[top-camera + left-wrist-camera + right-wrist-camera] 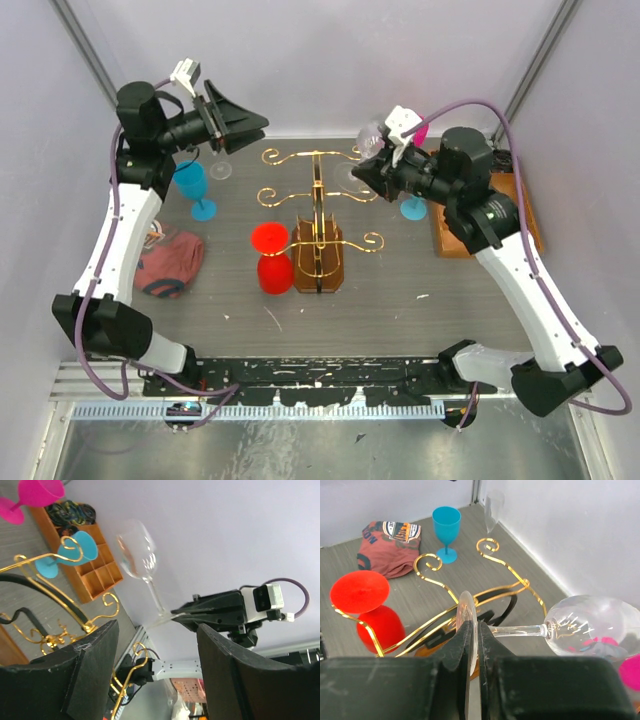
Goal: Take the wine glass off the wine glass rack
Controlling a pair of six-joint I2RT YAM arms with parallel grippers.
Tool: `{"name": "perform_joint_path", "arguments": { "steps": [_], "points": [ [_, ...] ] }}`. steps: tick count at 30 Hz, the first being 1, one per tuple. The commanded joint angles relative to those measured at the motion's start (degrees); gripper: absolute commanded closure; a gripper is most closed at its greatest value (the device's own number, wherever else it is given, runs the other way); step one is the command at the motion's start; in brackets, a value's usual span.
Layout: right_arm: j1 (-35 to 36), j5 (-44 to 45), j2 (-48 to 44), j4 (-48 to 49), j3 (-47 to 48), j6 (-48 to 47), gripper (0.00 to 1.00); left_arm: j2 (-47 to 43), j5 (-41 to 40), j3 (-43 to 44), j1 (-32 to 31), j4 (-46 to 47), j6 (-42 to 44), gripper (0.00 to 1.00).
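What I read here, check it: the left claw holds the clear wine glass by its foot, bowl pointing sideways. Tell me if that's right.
Wrong arm. The right claw holds the clear wine glass by its foot, bowl pointing sideways; the right wrist view shows it pinched on the foot's disc. The left claw stands open and empty.

place: robot lab cell | evidence: plain white walls; aluminium rail; bench-mounted robot arms; grey table

Clear wine glass in right tool
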Motion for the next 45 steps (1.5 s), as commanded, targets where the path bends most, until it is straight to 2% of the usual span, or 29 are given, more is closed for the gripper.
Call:
{"name": "perform_joint_path", "arguments": {
  "steps": [1,10,18,24,29,33,40,45],
  "points": [
    [0.27,-8.03,4.03,10.66,4.8,-10.4,0.99,3.64,3.25,6.44,-2.82,-6.43,-0.83,0.29],
    [4.29,-15.14,7.45,10.39,8.13,-15.56,0.99,9.28,5.12,13.61,-6.5,-16.07,3.74,0.18],
    [9.84,-15.39,8.35,7.67,12.45,-17.79,0.99,11.57,2.88,16.64,-6.96,-22.36,6.12,0.17],
    [15.53,-11.77,10.6,3.97,14.36,-20.86,0.99,11.22,2.58,16.4,-7.17,-20.16,3.8,0.17],
    [17.66,-10.51,11.8,3.64,14.91,-21.96,0.99,10.63,2.82,14.93,-7.16,-17.8,1.8,0.17],
    [18.22,-9.69,12.42,3.98,15.53,-22.38,0.99,10.12,3.48,13.35,-7.52,-15.3,-0.55,0.17],
    [18.63,-9.12,13.57,3.7,16.83,-22.83,0.99,9.47,4.22,11.64,-8.26,-16.18,-0.6,0.21],
    [19.03,-8.82,14.17,2.82,17.57,-23.06,0.99,9.52,4.34,11.57,-8.26,-16.72,0.03,0.3]
  ]
}}
